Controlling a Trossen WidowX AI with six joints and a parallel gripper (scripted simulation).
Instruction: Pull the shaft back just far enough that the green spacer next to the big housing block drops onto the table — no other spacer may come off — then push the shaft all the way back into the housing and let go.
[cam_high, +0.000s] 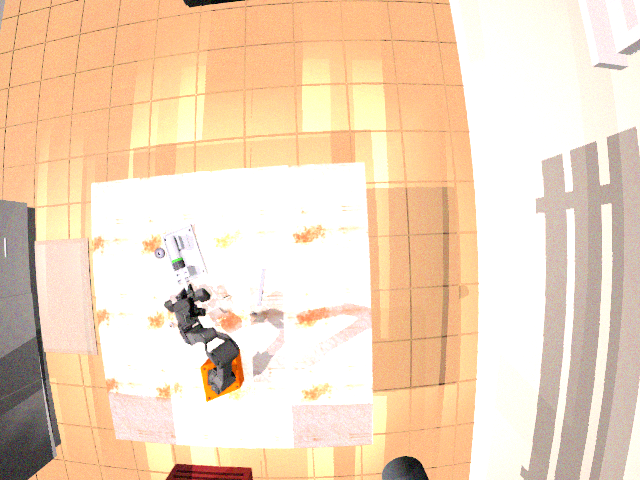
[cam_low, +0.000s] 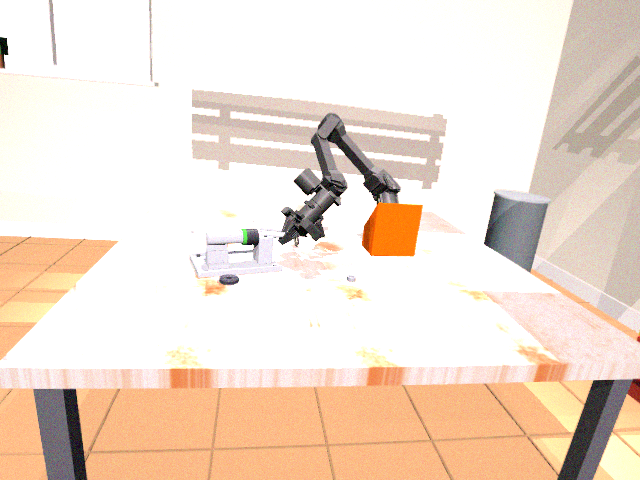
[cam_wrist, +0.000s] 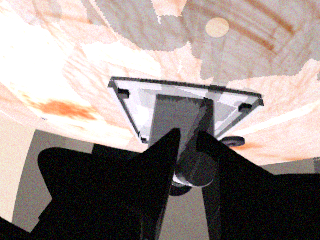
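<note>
The light grey cylindrical housing (cam_high: 175, 249) (cam_low: 222, 237) sits on the base plate (cam_low: 237, 269) (cam_wrist: 185, 83). The green spacer (cam_high: 176, 260) (cam_low: 245, 236) is in line with the housing, at its end, and beside it is a black section (cam_high: 178, 266) (cam_low: 252, 236) that reaches the upright support (cam_low: 264, 252). The thin light shaft (cam_low: 273, 233) sticks out of the support toward the arm. My gripper (cam_high: 187, 285) (cam_low: 282, 238) (cam_wrist: 187, 135) is shut on the shaft's outer end; the round end (cam_wrist: 197, 171) shows between the fingers in the wrist view. The shaft inside the housing is hidden.
A dark ring (cam_high: 159, 253) (cam_low: 229, 279) (cam_wrist: 233, 141) lies flat on the table beside the base plate. A small grey piece (cam_low: 351, 278) lies on the table farther toward the arm's base. The orange arm base (cam_high: 237, 373) (cam_low: 392, 229) stands behind the arm.
</note>
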